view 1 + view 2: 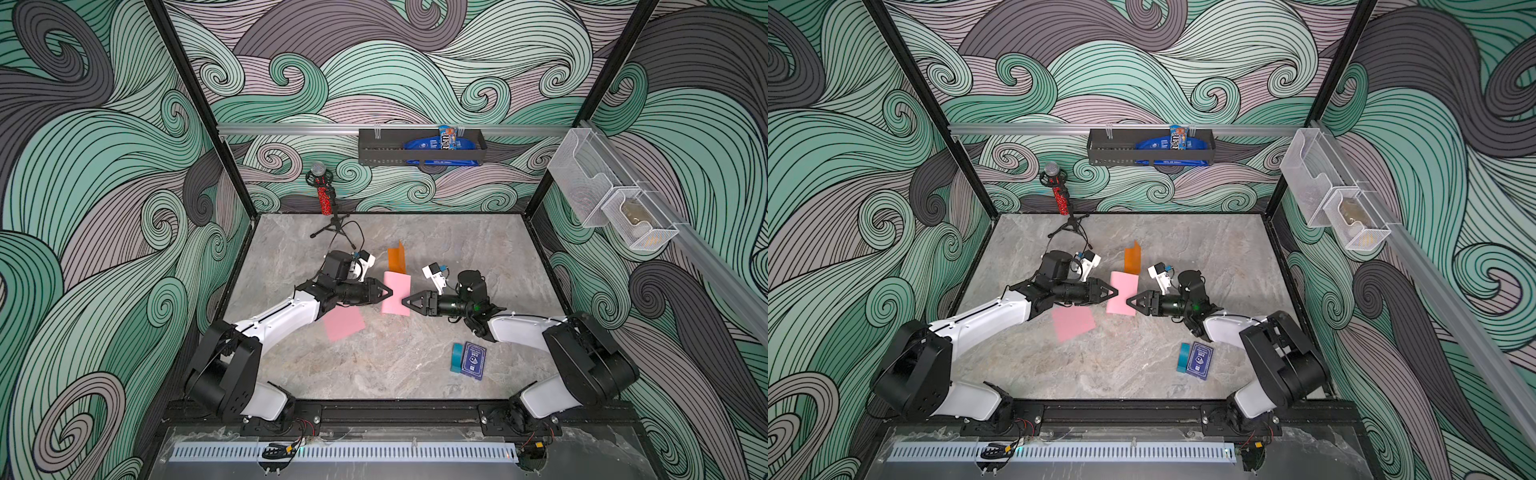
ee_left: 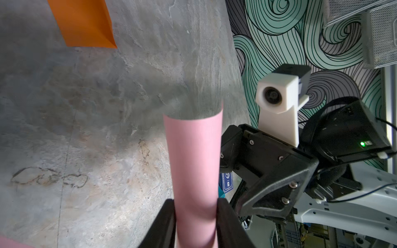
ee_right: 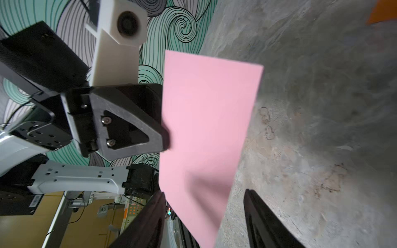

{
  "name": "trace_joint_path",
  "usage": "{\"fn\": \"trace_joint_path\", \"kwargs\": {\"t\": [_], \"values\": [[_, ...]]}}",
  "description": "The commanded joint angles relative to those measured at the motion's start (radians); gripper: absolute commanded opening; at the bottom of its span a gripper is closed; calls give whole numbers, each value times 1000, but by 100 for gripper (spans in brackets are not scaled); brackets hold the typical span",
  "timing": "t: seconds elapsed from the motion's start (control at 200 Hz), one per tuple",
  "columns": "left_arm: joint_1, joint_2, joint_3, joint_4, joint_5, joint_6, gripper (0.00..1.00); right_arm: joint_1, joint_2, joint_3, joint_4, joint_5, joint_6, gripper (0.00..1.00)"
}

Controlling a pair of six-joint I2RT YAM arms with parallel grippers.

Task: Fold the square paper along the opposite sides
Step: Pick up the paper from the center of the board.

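Above the desk's [image 1: 415,374] middle, the left claw [image 1: 390,292] pinches the curled pink paper [image 1: 398,291] from 9 o'clock, clear of the surface; at 3 o'clock the right claw [image 1: 404,300] gapes wide around its edge, gripping nothing. A bent orange sheet [image 1: 397,259] stands at 12 o'clock, another pink sheet [image 1: 344,324] lies at 7
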Motion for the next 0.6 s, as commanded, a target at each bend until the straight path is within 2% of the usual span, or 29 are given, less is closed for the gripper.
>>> {"fn": "trace_joint_path", "kwargs": {"t": [0.0, 0.045, 0.145, 0.275, 0.36, 0.42, 0.515, 0.595], "values": [[4, -9, -32, 75, 56, -46, 34, 1, 28, 15, 167, -68, 102, 58], [4, -38, -40, 90, 59, -56, 33, 0, 39, 18, 192, -71, 115, 54], [5, -50, -47, 97, 52, -59, 33, 1, 61, 34, 217, -68, 129, 38], [10, -66, -32, 70, 31, -38, 36, -5, 41, 62, 90, -57, 47, 18], [31, -68, -9, 28, 25, -2, 46, -7, 5, 79, 15, -58, -3, 9], [62, -64, 2, 11, 48, 15, 59, -8, -32, 88, -26, -65, -28, 3], [100, -64, 4, 25, 112, 18, 75, -7, -79, 100, -58, -85, -36, 3], [104, -69, -9, 69, 163, 8, 81, 1, -89, 117, -61, -109, -19, 3]]}}
